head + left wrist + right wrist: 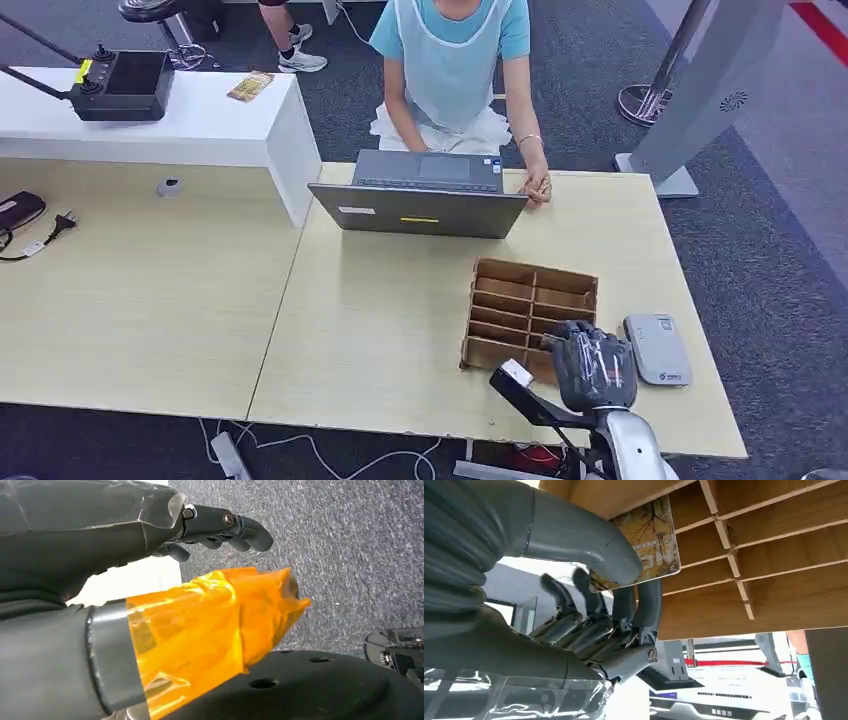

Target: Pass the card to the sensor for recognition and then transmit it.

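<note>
Closest to the head camera, the right hand point(592, 366) hangs over the near corner of the wooden slotted box point(530, 300) on the pale table point(380, 330). Its wrist view shows the thick grey thumb point(589, 545) pressing a card point(651, 540) against the darker fingers point(644, 610), so the hand is clamped on the card. That card has a yellowish printed face with dark branch-like lines and a few rows of small print that are too blurred to read; it sits at the mouth of one of the box's dividers, and whether it touches the wood cannot be told.

Just beside the box, on the right hand's side, lies a small grey-white sensor point(657, 348) with a tiny mark near its lower edge, unreadable at this size. Farther back stands an open grey laptop point(420, 195), its lid carrying a small white sticker and a yellow strip, with no legible words. A person in a light blue top point(450, 50) sits behind it, one hand point(537, 186) resting at the table edge next to the laptop.

The left hand point(215, 527) hangs above grey carpet, its dark fingers curled loosely with nothing in them, and orange film point(210, 630) is wrapped around its thumb.
</note>
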You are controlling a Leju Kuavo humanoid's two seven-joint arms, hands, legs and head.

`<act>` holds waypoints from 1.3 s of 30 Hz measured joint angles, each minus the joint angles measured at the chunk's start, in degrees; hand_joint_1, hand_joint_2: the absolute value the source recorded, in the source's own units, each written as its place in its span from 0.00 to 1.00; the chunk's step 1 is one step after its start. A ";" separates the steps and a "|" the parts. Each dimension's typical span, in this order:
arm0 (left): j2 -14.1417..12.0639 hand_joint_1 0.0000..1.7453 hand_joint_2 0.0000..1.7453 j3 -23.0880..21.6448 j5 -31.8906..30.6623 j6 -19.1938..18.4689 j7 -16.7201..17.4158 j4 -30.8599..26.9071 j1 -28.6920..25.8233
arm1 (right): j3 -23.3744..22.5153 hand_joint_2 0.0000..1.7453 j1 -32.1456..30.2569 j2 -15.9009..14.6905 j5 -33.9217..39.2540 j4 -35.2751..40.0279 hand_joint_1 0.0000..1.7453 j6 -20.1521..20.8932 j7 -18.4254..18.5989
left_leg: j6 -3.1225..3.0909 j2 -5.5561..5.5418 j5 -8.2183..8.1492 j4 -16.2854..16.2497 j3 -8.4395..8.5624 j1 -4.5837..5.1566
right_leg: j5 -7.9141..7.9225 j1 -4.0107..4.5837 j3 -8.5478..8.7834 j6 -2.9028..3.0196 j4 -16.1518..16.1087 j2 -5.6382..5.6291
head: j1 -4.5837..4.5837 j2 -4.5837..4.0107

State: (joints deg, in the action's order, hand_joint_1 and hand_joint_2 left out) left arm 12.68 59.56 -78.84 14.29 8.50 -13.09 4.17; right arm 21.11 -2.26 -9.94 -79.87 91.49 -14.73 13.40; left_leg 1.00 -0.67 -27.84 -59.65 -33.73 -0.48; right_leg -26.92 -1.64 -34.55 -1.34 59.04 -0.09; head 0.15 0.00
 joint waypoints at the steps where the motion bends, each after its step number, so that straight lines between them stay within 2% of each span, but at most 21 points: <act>1: 0.00 0.00 0.00 0.00 0.02 0.00 0.00 0.00 0.00 | 0.00 1.00 0.01 0.04 -0.02 0.00 1.00 0.00 0.00 | 0.00 0.00 0.00 0.00 0.00 0.00 | 0.00 0.00 0.00 0.00 0.00 0.00 | 0.00 0.00; 11: 0.00 0.00 0.00 0.00 0.15 0.02 0.00 0.00 -0.01 | 0.07 1.00 0.03 0.28 0.35 -0.02 1.00 -0.90 -0.48 | 0.00 0.00 0.00 0.00 0.00 0.00 | 0.00 0.00 0.00 0.00 0.00 0.00 | 0.00 0.00; 21: 0.00 0.00 0.00 0.00 0.13 0.09 -0.13 0.00 -0.01 | 0.09 1.00 -0.06 0.48 4.33 1.00 1.00 -3.37 -3.87 | 0.00 0.00 0.00 0.00 0.00 0.00 | 0.00 0.00 -0.01 0.00 0.00 0.00 | 0.00 0.00; 29: 0.00 0.00 0.00 0.00 0.15 0.11 -0.20 0.00 -0.01 | 0.09 1.00 -0.21 0.70 5.46 1.77 1.00 -4.35 -4.83 | 0.00 0.00 0.00 0.00 0.00 0.00 | 0.00 0.00 -0.01 0.00 0.00 0.00 | 0.02 0.00; 32: 0.00 0.00 0.00 0.02 0.18 0.17 -0.35 0.00 -0.02 | -0.15 1.00 -0.59 0.79 7.63 3.00 1.00 -6.32 -7.09 | 0.00 0.00 0.00 0.00 0.00 0.00 | 0.00 0.00 -0.01 0.00 0.00 0.00 | 0.00 0.00; 34: 0.00 0.00 0.00 0.02 0.24 0.35 -0.52 0.00 -0.03 | -0.26 1.00 -1.00 1.03 12.26 4.41 1.00 -7.10 -10.39 | 0.00 0.01 0.00 0.00 0.00 0.00 | 0.00 0.00 -0.02 0.00 0.00 -0.01 | 0.02 0.00; 38: 0.00 0.00 0.00 0.02 0.24 0.35 -0.52 0.00 -0.03 | -0.26 1.00 -1.01 1.03 12.29 4.42 1.00 -7.10 -10.41 | 0.00 0.00 0.00 0.00 0.00 0.00 | 0.00 0.00 -0.02 0.00 0.00 -0.01 | 0.02 0.00; 39: 0.00 0.00 0.00 0.07 0.28 0.53 -0.61 0.00 -0.03 | -0.26 1.00 -1.23 1.09 17.02 5.44 1.00 -6.91 -13.21 | 0.00 0.01 0.00 0.00 0.00 0.00 | 0.00 0.00 -0.02 0.00 0.00 -0.01 | 0.00 0.00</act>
State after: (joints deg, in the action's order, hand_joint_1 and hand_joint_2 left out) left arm 12.68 59.63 -78.55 14.82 7.89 -13.09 4.15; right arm 20.85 -3.49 -8.85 -62.84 96.93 -21.64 0.19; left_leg 1.00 -0.66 -27.84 -59.65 -33.74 -0.48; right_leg -26.92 -1.64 -34.57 -1.34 59.04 -0.10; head 0.15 0.00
